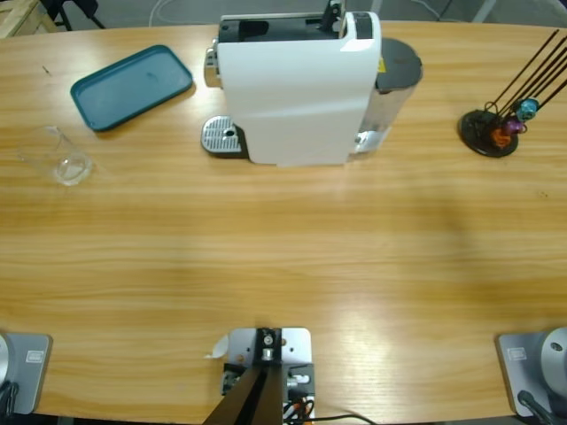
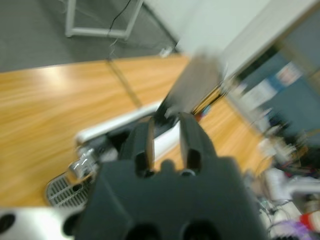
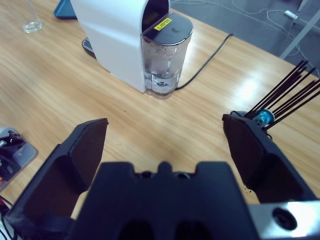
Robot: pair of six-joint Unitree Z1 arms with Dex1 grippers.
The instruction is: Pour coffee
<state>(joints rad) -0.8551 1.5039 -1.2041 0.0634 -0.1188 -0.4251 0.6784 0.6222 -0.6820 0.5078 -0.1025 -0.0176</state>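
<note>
A white coffee machine [image 1: 297,88] stands at the back middle of the table, with a metal drip tray [image 1: 221,137] on its left and a water tank [image 1: 390,75] on its right. An empty clear glass [image 1: 69,164] stands at the far left, apart from the machine. Neither gripper shows in the high view. My right gripper [image 3: 165,122] is wide open and holds nothing. It hangs over bare table, well short of the machine [image 3: 120,40] and its tank [image 3: 165,55]. My left gripper [image 2: 166,120] has its jaws close together, empty, and faces the machine [image 2: 120,130] from a distance.
A teal tray [image 1: 131,86] lies at the back left. A black capsule stand [image 1: 492,131] with thin rods and several coloured capsules stands at the right. The machine's black cable [image 3: 205,60] runs off the table's far edge. The glass [image 3: 32,22] stands at the right wrist view's upper left.
</note>
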